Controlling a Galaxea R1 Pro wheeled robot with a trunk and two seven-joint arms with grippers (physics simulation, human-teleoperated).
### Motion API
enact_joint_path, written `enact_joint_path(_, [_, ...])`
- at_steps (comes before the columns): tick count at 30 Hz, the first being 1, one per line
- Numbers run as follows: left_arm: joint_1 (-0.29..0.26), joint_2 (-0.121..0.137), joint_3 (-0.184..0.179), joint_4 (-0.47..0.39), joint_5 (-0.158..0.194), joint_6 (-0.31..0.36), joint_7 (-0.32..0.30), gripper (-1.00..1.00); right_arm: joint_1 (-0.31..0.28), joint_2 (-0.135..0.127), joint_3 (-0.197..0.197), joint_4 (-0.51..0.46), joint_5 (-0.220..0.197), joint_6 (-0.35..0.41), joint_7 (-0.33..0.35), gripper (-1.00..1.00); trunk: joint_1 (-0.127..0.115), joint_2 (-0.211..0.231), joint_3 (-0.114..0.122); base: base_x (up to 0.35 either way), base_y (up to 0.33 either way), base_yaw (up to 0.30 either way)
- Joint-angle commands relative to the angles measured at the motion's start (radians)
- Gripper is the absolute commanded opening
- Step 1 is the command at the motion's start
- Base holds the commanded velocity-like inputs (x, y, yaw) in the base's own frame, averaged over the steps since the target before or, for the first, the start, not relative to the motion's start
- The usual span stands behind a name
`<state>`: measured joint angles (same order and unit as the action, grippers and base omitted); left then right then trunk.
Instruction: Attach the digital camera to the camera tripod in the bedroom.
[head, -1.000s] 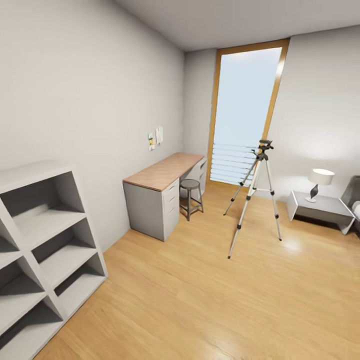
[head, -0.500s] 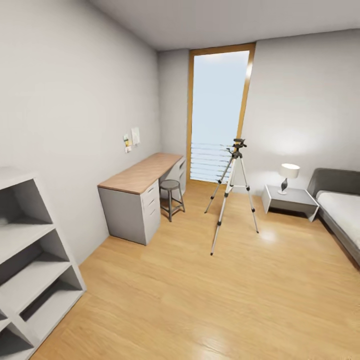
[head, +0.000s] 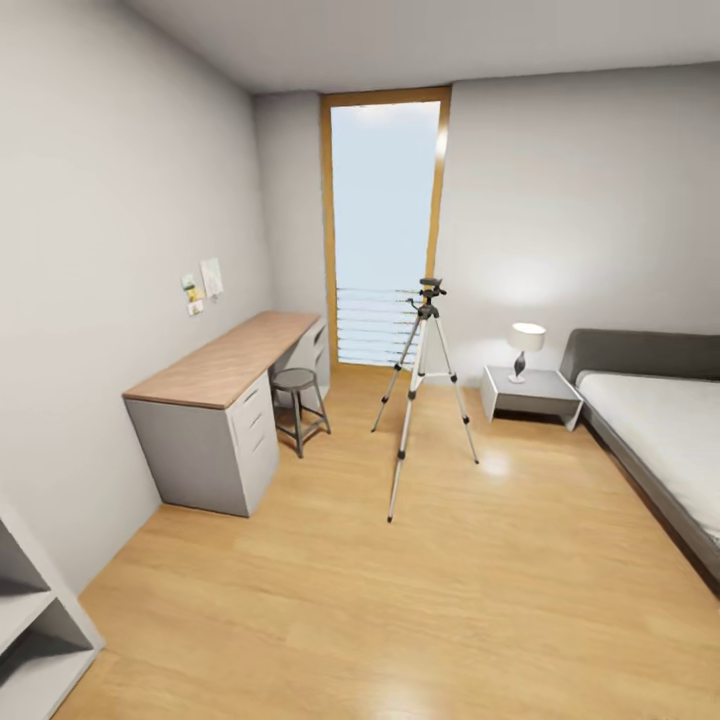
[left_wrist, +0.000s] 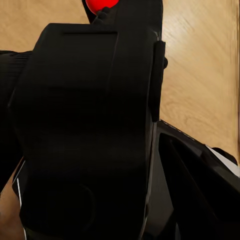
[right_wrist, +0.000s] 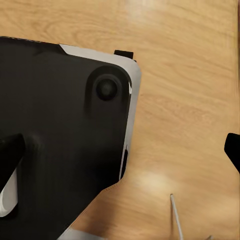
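Carrying the camera (left_wrist: 85, 130), apparently gripped by its left gripper, whose fingers were hidden, the robot faced the tripod (head: 425, 380), well ahead by the window (head: 385, 220), and likely needed to drive closer; the right gripper was open.

No text, label, brand, number or sign can be read in any view. Two small papers (head: 203, 284) are pinned on the wall above the desk (head: 228, 358), one white and one with yellow and green patches, but they are too small to show any writing. The digital camera (left_wrist: 85, 135) shows a plain black body with no lettering visible.
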<state>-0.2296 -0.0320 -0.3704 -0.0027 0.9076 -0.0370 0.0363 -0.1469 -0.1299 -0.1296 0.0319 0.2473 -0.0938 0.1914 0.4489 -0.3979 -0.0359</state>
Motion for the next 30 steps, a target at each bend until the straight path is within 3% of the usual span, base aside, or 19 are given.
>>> enact_joint_path(1, [-0.001,0.0,-0.009,0.0,0.006,-0.003,0.004,-1.0,-0.002,-0.001,-0.008,0.003,0.009,-0.006,0.002,1.0,0.001,-0.002,-0.002,0.321,0.0,-0.289])
enact_joint_path(7, [-0.001,0.0,-0.009,0.0,-0.006,-0.002,0.004,-1.0,-0.002,-0.001,-0.008,0.003,0.009,-0.006,0.002,1.0,0.001,-0.002,-0.002,0.322,0.0,-0.289])
enact_joint_path(12, [-0.001,0.0,-0.009,0.0,-0.037,-0.001,0.005,-1.0,-0.002,-0.001,-0.008,0.003,0.009,-0.007,0.002,1.0,0.001,-0.002,-0.002,0.322,0.0,-0.29])
enact_joint_path(30, [-0.001,0.0,-0.009,0.0,-0.042,-0.001,0.005,-1.0,-0.002,0.001,-0.008,0.003,0.009,-0.005,0.002,1.0,0.001,-0.002,-0.002,0.322,0.0,-0.29])
